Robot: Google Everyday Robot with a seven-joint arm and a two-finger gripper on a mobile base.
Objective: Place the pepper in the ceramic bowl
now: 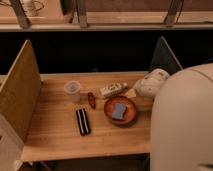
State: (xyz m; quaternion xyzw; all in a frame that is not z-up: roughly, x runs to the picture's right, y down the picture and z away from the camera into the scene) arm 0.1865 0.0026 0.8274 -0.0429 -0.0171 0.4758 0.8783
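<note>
Ceramic bowl (131, 119) stands upright on the wooden table (55, 135). All positions below are relative to the bowl.

Pepper (92, 100): on the tabletop, just left of the bowl and slightly behind its left rim. It's close to the rim, thin gap visible, not touching. Lies flat, long axis roughly front to back. Not in the bowl.

Inside the bowl: a blue-grey rectangular pad (119, 111), lying flat, about centred.

Gripper (149, 83): at the white rounded end of the arm, behind the bowl and to its right, near the bowl's far rim. It's on the opposite side of the bowl from the pepper, well apart from it. Open or closed: can't tell from this view.

Arm housing (182, 125): big white shell right of the bowl, covering that end of the table.

Other items:
- white packet (112, 90): behind the bowl, slightly left, lying at an angle.
- small tan piece (131, 93): just behind the bowl's far rim, between the packet and the gripper. Can't tell what it is.
- translucent cup (72, 89): behind-left of the bowl, beyond the pepper, upright.
- black striped bar (83, 121): left of the bowl, slightly in front, flat, long axis front to back.
- tan divider panel (20, 90): far left of the bowl, upright along the table's side.
- grey divider panel (164, 55): behind-right of the bowl, past the gripper.
</note>
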